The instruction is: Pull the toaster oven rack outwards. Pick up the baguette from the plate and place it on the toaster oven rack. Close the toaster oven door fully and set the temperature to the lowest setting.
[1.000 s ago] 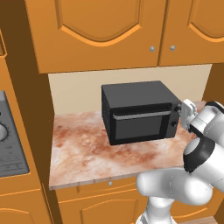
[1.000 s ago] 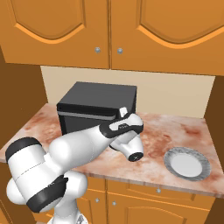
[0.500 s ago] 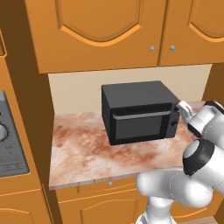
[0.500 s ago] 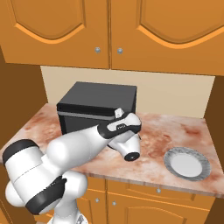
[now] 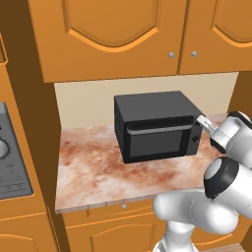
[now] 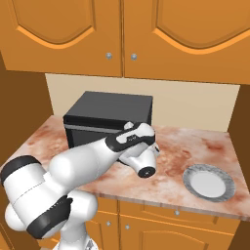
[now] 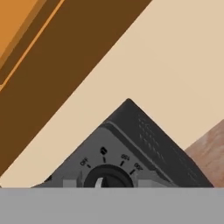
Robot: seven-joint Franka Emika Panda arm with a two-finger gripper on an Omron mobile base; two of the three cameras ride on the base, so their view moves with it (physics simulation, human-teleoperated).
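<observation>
The black toaster oven (image 5: 152, 106) stands on the counter with its toaster oven door (image 5: 157, 143) closed, silver handle along the top edge. The toaster oven rack is hidden behind that door, and the baguette is out of view. My gripper (image 5: 202, 121) is at the top of the control strip on the oven's right front. In the hand view my gripper (image 7: 107, 183) has a grey fingertip (image 7: 70, 183) on each side of a dark dial (image 7: 109, 177) marked Off, 150 and 400, open around it. The pale plate (image 6: 210, 181) lies bare on the counter's right.
Orange wall cabinets (image 5: 113, 34) hang low above the oven. The marble counter (image 5: 93, 167) spreads left of the oven. A stove panel (image 5: 10, 162) borders it at far left. A second small knob (image 5: 195, 139) sits lower on the control strip.
My hand has edged slightly left, closer to the oven's control strip, and the wrist has rolled a little. The oven, door and plate have stayed put.
</observation>
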